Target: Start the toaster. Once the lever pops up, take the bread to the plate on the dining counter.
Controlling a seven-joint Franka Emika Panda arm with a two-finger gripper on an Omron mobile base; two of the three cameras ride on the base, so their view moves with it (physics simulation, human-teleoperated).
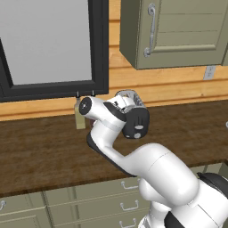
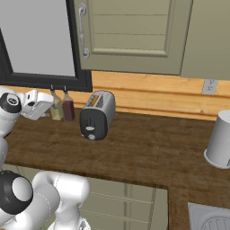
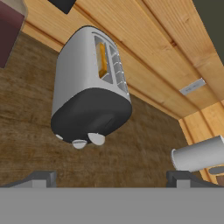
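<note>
The toaster [image 2: 97, 114] stands on the dark wooden counter [image 2: 148, 152] near its back edge, just in front of the pale wood wall strip, with its black end panel facing the counter's front edge. The lever [image 3: 96, 138] sits low on that panel beside a second pale knob [image 3: 79, 144]. An orange-tan edge of the bread [image 3: 102, 60] shows inside one slot. In the left base view the toaster [image 1: 130, 101] is partly hidden behind the arm.

The gripper [image 3: 111, 177] hangs above the counter, in front of the toaster and well apart from it, touching nothing. Its two dark fingertips [image 3: 41, 177] stand spread wide with nothing between them. In the right base view the hand [image 2: 38, 103] lies to the toaster's left, above the counter's front half.

Two bottles, one olive [image 2: 56, 110] and one dark red [image 2: 68, 109], stand at the back edge just left of the toaster. A pale grey canister [image 2: 221, 139] stands towards the counter's right end. A wall outlet [image 2: 210, 86] sits above the back edge.
</note>
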